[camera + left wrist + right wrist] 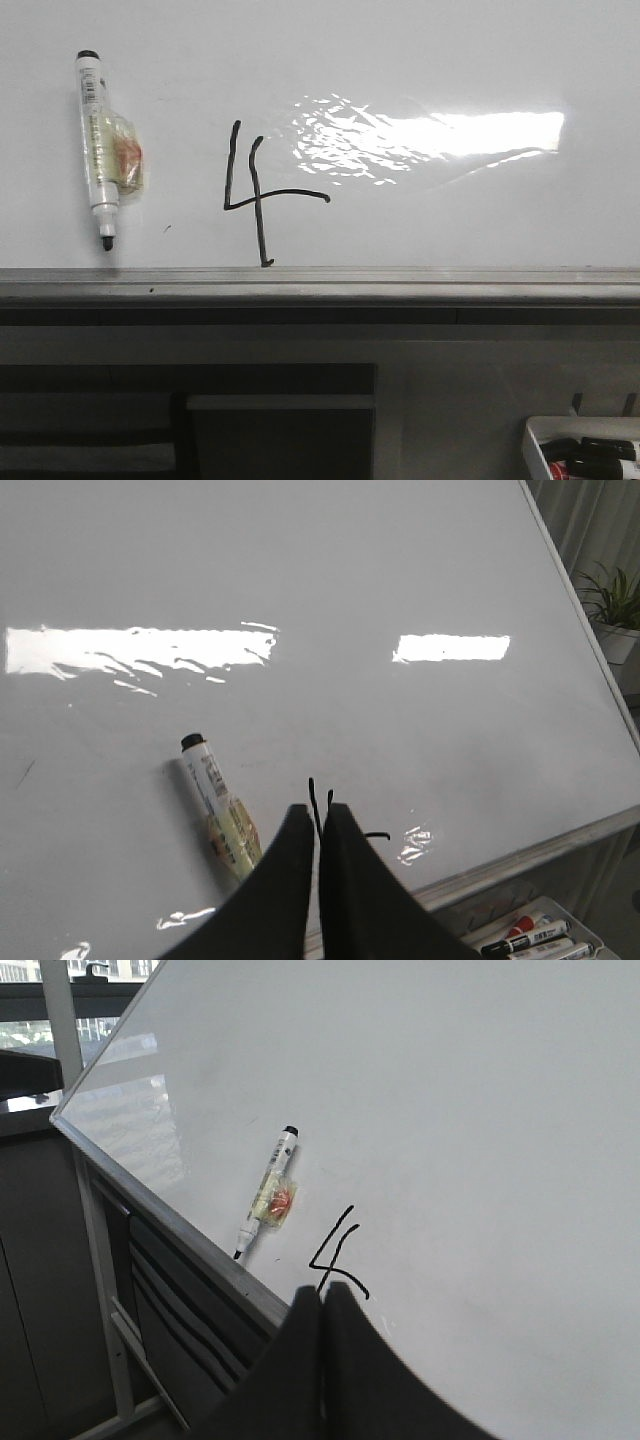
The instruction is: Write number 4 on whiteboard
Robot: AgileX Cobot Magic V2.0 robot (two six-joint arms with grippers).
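A black open-top number 4 is drawn on the whiteboard, its stem reaching the grey edge rail. A white marker with a black tip lies on the board left of the 4, tip toward the rail. My left gripper is shut and empty, held off the board; the 4 shows partly behind its fingertips and the marker lies beside it. My right gripper is shut and empty, held off the board near the rail; the 4 and the marker show beyond it.
A small white tray with several markers stands below the board at the right; it also shows in the left wrist view. Bright glare lies on the board right of the 4. A potted plant stands beyond the board's side edge.
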